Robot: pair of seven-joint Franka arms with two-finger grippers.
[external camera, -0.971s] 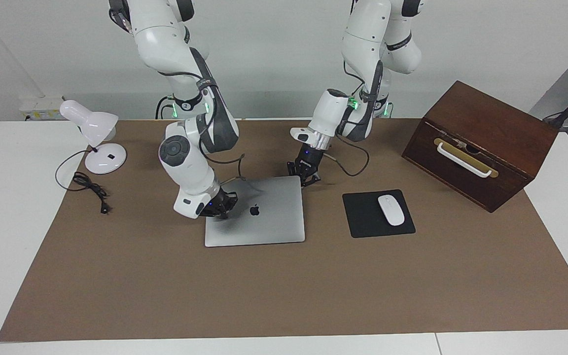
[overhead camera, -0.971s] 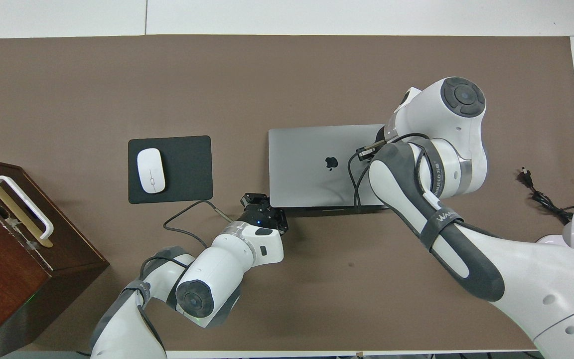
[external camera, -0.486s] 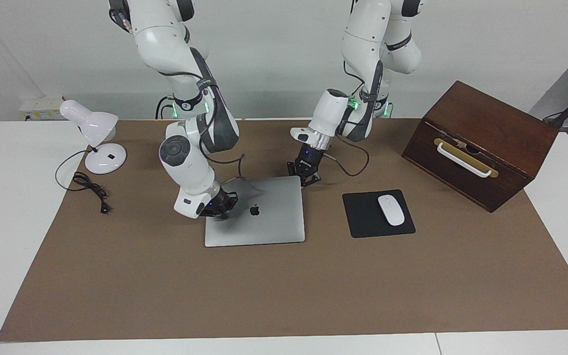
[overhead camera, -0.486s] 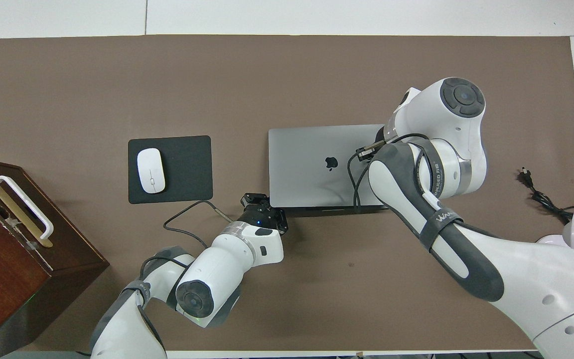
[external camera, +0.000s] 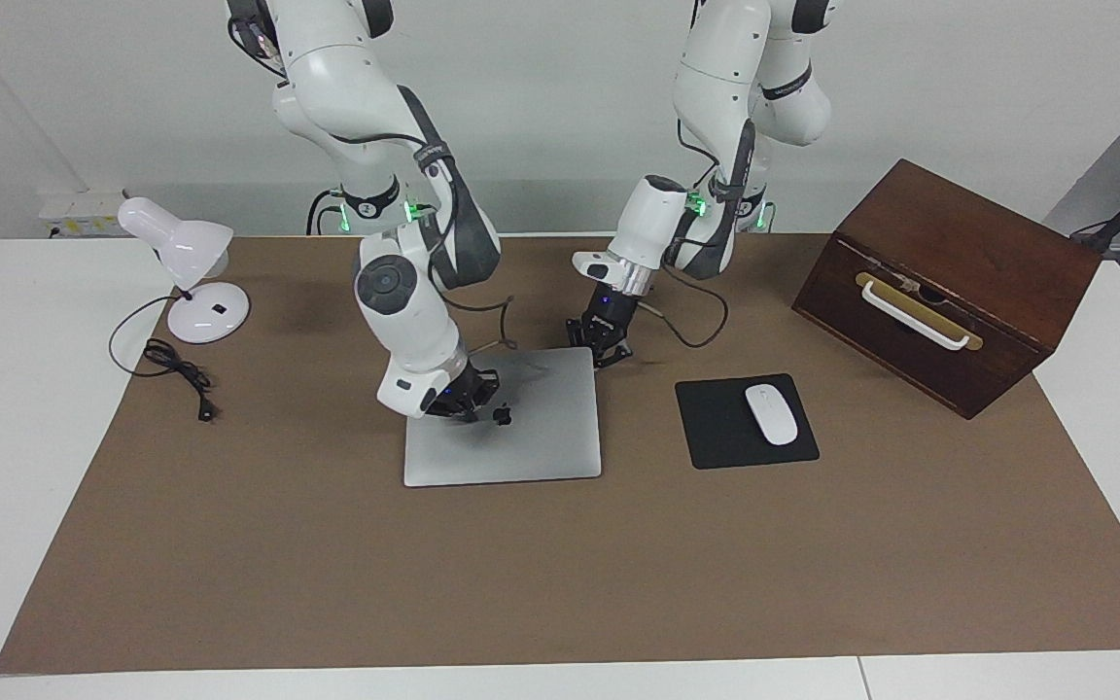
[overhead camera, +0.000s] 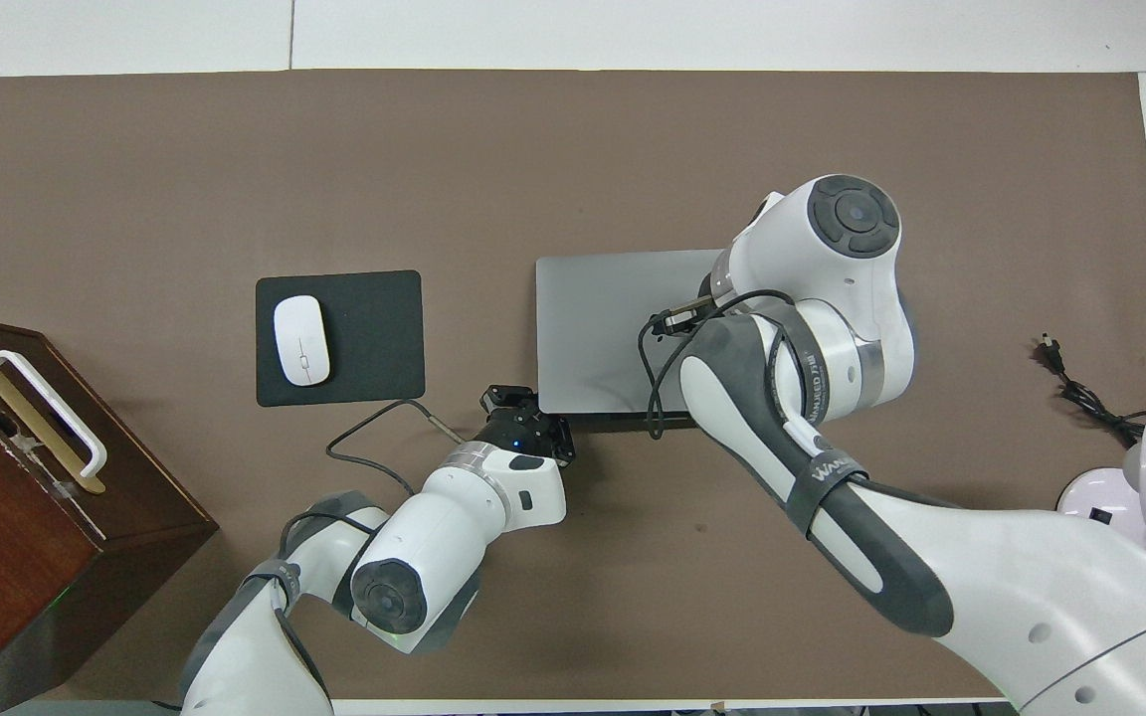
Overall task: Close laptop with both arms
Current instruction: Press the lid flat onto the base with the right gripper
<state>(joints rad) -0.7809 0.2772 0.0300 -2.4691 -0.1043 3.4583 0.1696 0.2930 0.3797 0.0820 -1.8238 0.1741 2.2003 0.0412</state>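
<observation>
White counter [external camera: 16, 408] against a plain white wall, covered by a brown paper mat [external camera: 618, 564]. Slim silver-grey metal laptop [external camera: 531, 447] lies slightly open on the mat. Right hand [external camera: 468, 408] over its lid, fingers pressed together. Left hand [external camera: 604, 352] at the lid's corner, likewise pressed together.

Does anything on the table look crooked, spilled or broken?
The wooden box sits askew to the table edge. The lamp's cord lies loose and unplugged. The laptop is slightly open; nothing looks spilled or broken.

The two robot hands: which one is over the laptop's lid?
The right gripper, over the lid of the laptop beside its logo. The left gripper sits at the laptop's corner instead.
</observation>
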